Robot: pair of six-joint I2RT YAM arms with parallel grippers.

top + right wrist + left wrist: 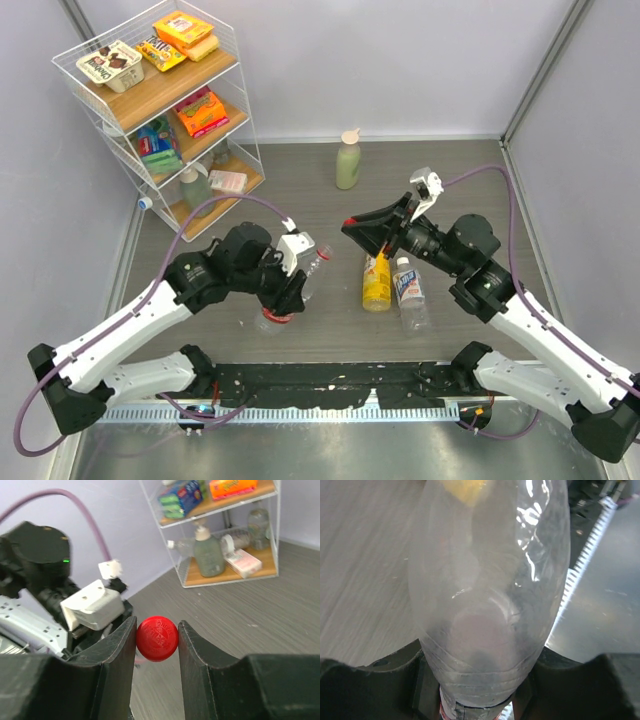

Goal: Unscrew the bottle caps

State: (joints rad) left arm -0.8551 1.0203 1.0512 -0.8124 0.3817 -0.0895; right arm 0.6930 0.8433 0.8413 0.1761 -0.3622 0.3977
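My right gripper (157,626) is shut on the red bottle cap (157,638), pinching its sides between the two black fingers above the table. In the top view that gripper (350,226) hangs just right of the neck of a clear bottle (314,268). My left gripper (284,298) is shut on the lower body of that tilted clear bottle (485,605). A yellow bottle (377,283) lies at centre. Beside it lies a clear bottle with a blue-white label (411,297) and a pale cap (402,263). The yellow cap is hidden under the right gripper.
A pale green bottle (348,162) with a beige cap stands at the back centre. A white wire shelf (150,95) with snack boxes and bottles fills the back left corner. A black rail (330,380) runs along the near table edge.
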